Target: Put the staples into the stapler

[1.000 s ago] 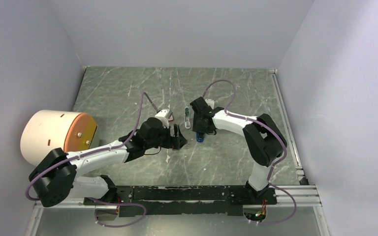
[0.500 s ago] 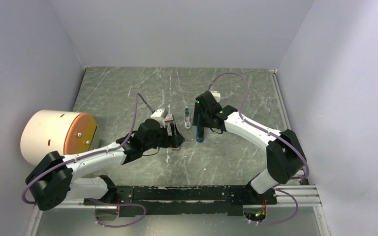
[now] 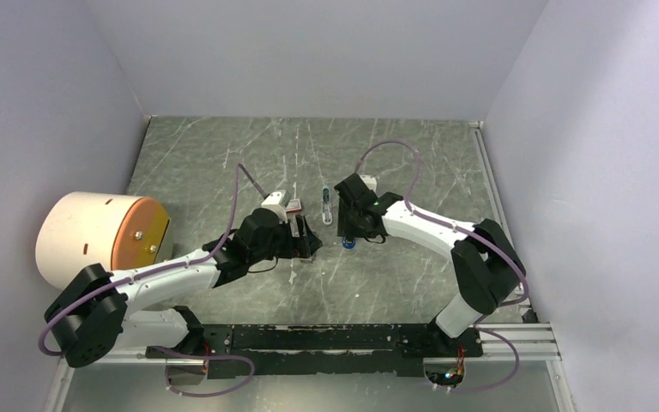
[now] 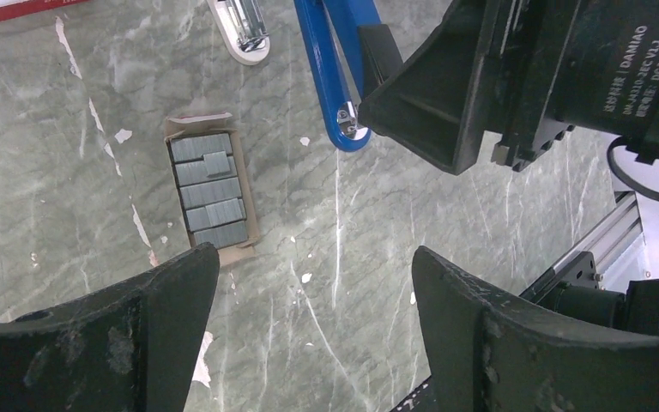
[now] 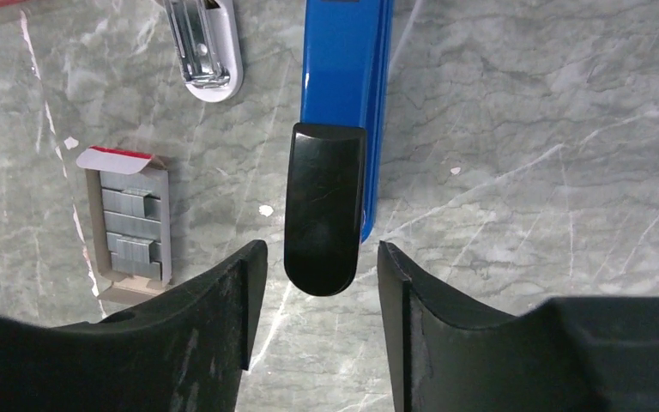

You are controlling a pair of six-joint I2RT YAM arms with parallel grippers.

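While your right claw (image 5: 322, 251) hangs apart around the stapler (image 5: 343, 86) and your left claw (image 4: 313, 266) gapes over the staples (image 4: 210, 193) just beside the stapler, you likely must grip and open it next

Soft, even light fills the top view, and shadows on the table (image 3: 206, 154) are faint. Wrist views are sharp on the table, while the near fingers (image 5: 137, 360) show dark with little detail.

White print on the black motor housing (image 4: 618, 60) at two o'clock reads "DAMIAO" and "DC-24V"; the third line is too small to read.
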